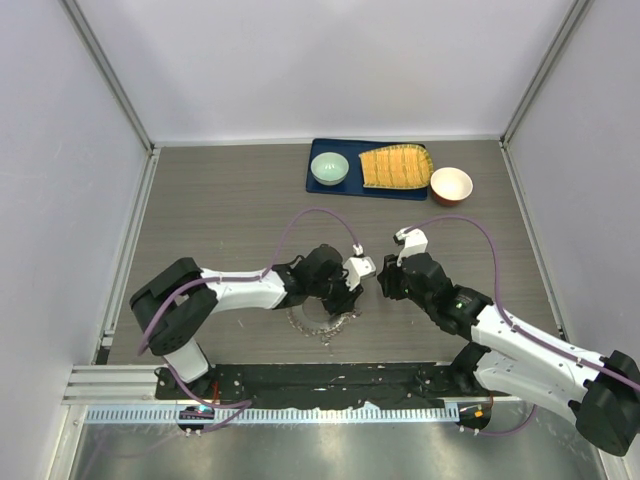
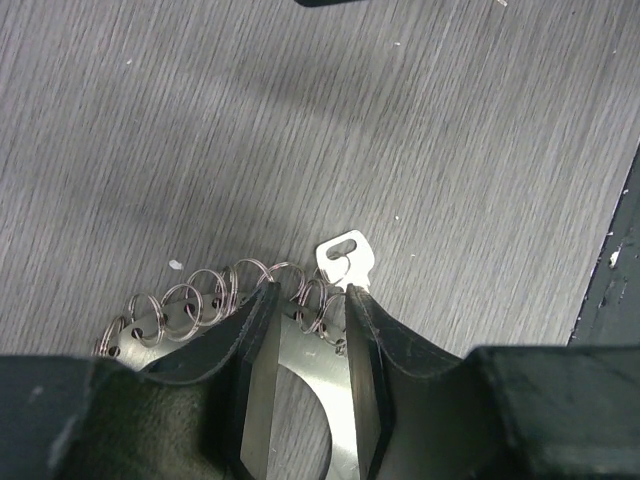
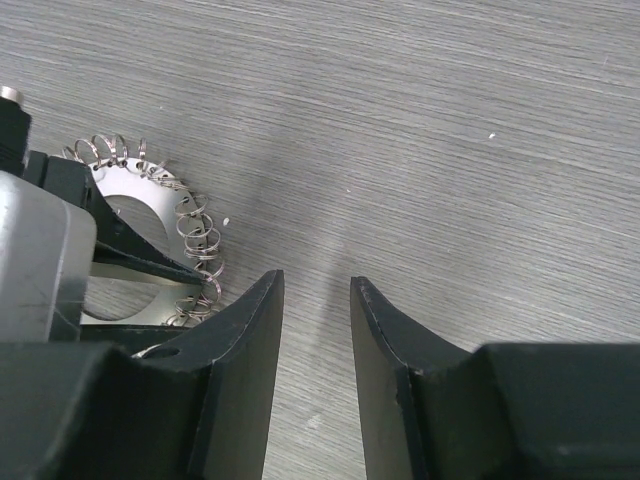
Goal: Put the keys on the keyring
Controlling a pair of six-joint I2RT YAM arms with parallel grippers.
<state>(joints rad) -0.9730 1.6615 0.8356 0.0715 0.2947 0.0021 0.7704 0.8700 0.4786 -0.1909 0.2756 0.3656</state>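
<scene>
A: Where is the key (image 2: 345, 258)?
B: At the fringed rim of the keyring (image 2: 185, 300), touching a fingertip of the left gripper (image 2: 308, 292); the keyring lies flat on the table (image 2: 300, 120), near-centre.
A: And the jaws?
B: The left ones stand narrowly apart over the keyring's flat band; pinching or not, I cannot tell; the right gripper (image 3: 317, 285) sits just right of the keyring, jaws spread, bare table between them.

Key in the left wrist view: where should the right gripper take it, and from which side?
Probably grip the key by its flat slotted head, the only part showing past the left gripper; come from the open table side, away from the keyring's small rings.
</scene>
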